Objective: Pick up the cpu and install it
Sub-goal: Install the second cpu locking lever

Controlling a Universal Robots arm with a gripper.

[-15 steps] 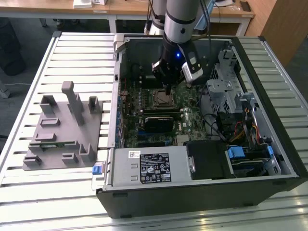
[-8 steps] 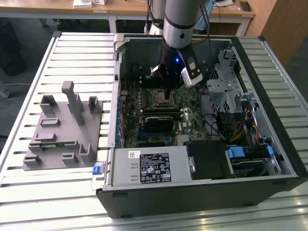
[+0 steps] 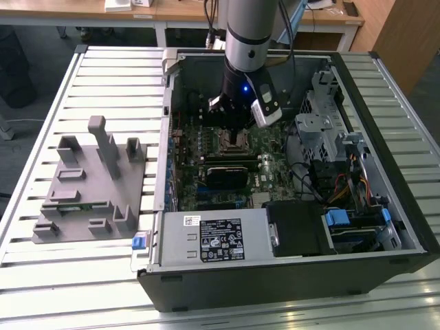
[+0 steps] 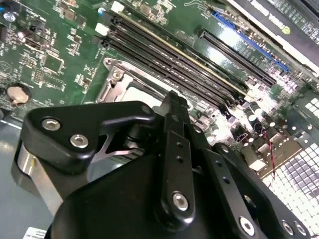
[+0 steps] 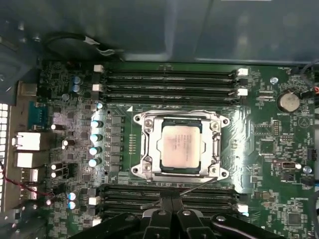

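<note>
- The cpu [image 5: 180,145] lies flat inside the metal socket frame [image 5: 145,149] on the motherboard [image 5: 271,144], between two banks of memory slots [image 5: 169,79], as the first wrist view shows.
- The gripper [image 3: 237,137] hangs above the socket inside the open computer case [image 3: 289,275]; its jaws look closed together, holding nothing.
- A grey fixture [image 3: 89,182] sits on the desk [image 3: 41,137].
</note>
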